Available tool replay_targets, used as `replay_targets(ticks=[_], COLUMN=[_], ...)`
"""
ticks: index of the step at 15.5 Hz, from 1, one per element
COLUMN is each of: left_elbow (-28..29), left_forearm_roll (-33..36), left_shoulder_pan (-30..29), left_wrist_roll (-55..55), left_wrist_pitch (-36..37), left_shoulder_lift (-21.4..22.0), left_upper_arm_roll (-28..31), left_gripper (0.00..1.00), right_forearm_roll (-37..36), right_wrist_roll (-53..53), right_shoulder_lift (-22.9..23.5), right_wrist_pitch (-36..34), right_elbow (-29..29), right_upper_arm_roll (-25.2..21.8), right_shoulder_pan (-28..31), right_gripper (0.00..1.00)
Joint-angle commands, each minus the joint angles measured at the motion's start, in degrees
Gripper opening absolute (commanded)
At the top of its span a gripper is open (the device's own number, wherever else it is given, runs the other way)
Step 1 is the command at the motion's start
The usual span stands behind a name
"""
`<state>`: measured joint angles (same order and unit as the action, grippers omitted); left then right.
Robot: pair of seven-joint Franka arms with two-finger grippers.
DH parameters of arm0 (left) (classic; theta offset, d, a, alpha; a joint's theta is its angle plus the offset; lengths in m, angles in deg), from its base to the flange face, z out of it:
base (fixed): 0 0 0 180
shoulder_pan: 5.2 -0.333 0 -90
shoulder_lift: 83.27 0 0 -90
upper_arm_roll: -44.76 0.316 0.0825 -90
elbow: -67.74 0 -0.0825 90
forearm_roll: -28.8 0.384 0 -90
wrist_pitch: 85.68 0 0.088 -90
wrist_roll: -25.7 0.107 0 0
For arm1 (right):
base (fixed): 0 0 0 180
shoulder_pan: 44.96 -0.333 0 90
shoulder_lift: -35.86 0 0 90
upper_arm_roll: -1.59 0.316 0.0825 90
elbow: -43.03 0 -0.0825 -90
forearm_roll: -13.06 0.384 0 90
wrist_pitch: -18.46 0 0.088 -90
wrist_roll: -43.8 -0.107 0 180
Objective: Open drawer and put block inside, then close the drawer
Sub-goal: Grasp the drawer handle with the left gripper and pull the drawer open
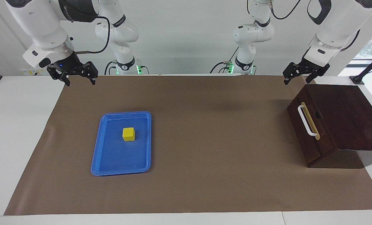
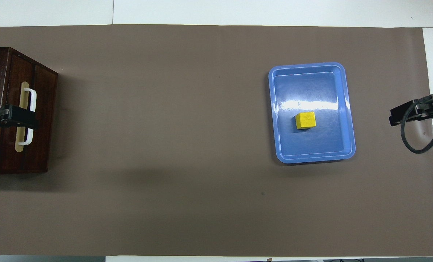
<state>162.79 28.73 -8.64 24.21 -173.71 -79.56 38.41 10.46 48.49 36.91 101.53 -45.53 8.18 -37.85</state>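
1. The drawer (image 1: 310,131) is fully pushed into a dark wooden box (image 1: 348,112) at the left arm's end of the surface (image 1: 204,187), which is covered by a brown mat.
2. The drawer's front faces the middle of the surface, toward the right arm's end. Its white handle (image 1: 307,120) sits on a tan strip, and the handle's long axis runs from nearer the robots to farther from them, parallel to the short edge of the mat.
3. The block (image 1: 129,134), a small yellow cube, lies in a blue tray (image 1: 111,165) toward the right arm's end of the surface, well apart from the drawer. It rests flat near the tray's middle, touching no wall.
4. The tray is a rectangle whose long axis also runs from nearer the robots to farther from them.
5. The left gripper (image 1: 295,78) hangs in the air near the drawer's front, with its fingers spread wide and holding nothing.
6. The right gripper (image 1: 79,78) hangs in the air over the mat at its own end, also spread wide and empty.
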Motion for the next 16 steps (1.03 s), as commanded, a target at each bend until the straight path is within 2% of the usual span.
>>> replay_targets(ticks=[1,5,8,12,16], left_elbow=[0.84,1.88,7.76,14.0,15.34], left_forearm_roll=[-1.07,-0.02,5.26,13.16,19.13], left_shoulder_pan=[-0.25,0.19,0.9,0.64,0.46], left_wrist_roll=[0.88,1.4,3.43,3.87,3.08], left_wrist_pitch=[-0.91,-3.18,-13.27,-24.52,-30.34], left_shoulder_lift=[0.6,0.68,1.65,0.25,-5.19], left_upper_arm_roll=[-0.15,-0.33,-0.68,-0.68,-0.68], left_gripper=[1.0,1.0,1.0,1.0,1.0], right_forearm_roll=[0.84,0.84,0.32,0.4,2.16], right_wrist_roll=[1.28,0.93,0.93,0.59,-9.32], right_shoulder_lift=[0.18,0.18,0.09,-0.17,-2.8], right_wrist_pitch=[-0.55,-0.46,2.16,2.35,6.03], right_elbow=[0.76,0.76,0.33,-0.55,-6.51], right_upper_arm_roll=[0.61,0.61,0.61,0.7,0.7], right_shoulder_pan=[1.24,1.07,0.81,0.72,0.81], right_gripper=[1.0,1.0,1.0,1.0,1.0])
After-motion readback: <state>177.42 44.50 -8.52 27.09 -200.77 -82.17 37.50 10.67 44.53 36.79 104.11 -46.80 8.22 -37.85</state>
